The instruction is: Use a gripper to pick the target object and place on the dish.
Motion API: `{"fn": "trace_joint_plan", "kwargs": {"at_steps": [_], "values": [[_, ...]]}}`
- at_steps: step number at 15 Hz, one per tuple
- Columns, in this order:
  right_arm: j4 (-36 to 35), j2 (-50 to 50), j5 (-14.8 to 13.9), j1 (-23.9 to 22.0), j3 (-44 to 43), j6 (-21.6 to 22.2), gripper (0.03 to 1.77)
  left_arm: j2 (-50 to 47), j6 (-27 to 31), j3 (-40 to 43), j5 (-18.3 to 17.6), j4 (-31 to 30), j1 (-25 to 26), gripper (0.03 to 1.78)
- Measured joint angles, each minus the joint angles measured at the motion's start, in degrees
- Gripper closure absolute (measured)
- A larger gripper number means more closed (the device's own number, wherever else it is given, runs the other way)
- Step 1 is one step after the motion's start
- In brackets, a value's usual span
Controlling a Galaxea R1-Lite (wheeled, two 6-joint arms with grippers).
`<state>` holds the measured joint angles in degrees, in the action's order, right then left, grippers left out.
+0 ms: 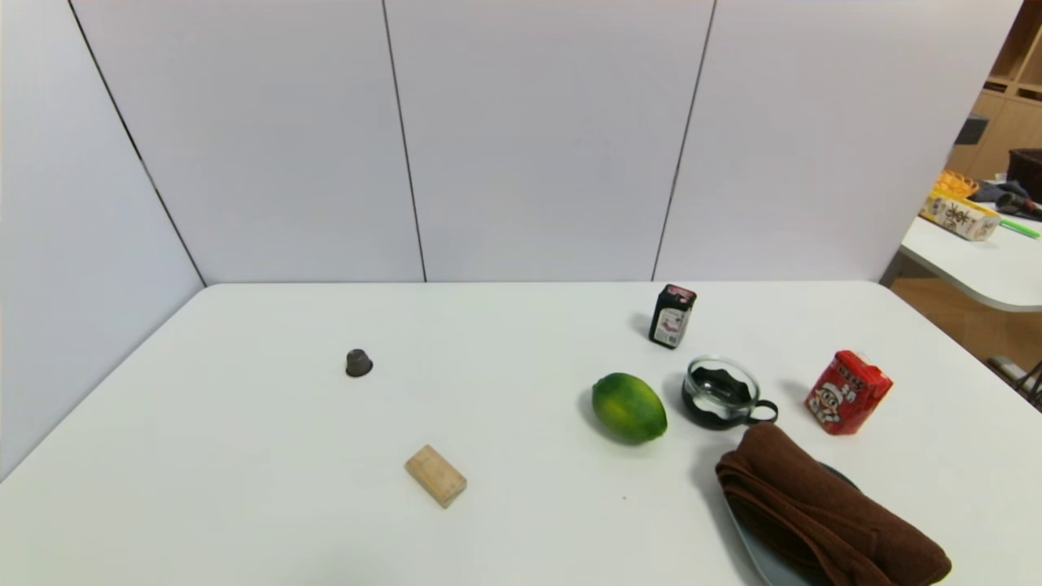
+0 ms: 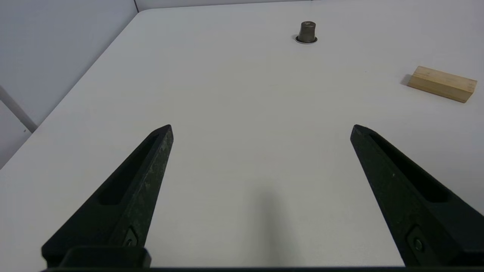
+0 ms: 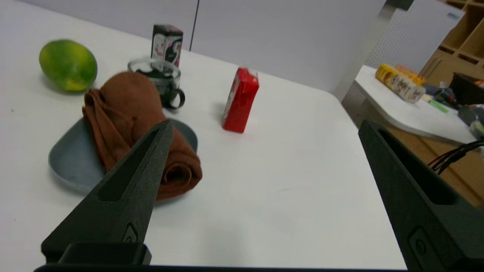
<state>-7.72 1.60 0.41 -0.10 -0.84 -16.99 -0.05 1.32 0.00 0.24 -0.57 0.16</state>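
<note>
On the white table (image 1: 521, 505), a rolled dark-brown towel (image 1: 822, 505) was held by the flat grey-blue plate (image 1: 757, 545); both black claws (image 2: 261, 132) (image 3: 266, 126) were spread.

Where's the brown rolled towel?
In the head view, the brown rolled cloth towel lies at the near right, on the flat grey-blue plate.

this looks like a robotics lab or test workspace: a white table (image 1: 521, 505) backed by plain white partition panels (image 1: 549, 138), with a second white worktable (image 1: 989, 273) beyond the table's right side. near that worktable stand wooden shelving (image 3: 463, 41) and loose black cables (image 3: 453, 155).
</note>
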Motion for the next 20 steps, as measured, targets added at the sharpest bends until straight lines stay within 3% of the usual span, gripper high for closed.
{"fn": "trace_joint_plan", "kwargs": {"at_steps": [4,9,20], "values": [[4.7,-1.4,1.5,0.0,0.8,1.2,0.10,0.0,0.0,0.0,0.0,0.0,0.0,0.12],[5.5,-1.6,2.0,0.0,0.8,7.4,0.10,0.0,0.0,0.0,0.0,0.0,0.0,0.12],[6.6,-1.7,2.1,0.0,0.8,7.5,0.10,0.0,0.0,0.0,0.0,0.0,0.0,0.12]]}}
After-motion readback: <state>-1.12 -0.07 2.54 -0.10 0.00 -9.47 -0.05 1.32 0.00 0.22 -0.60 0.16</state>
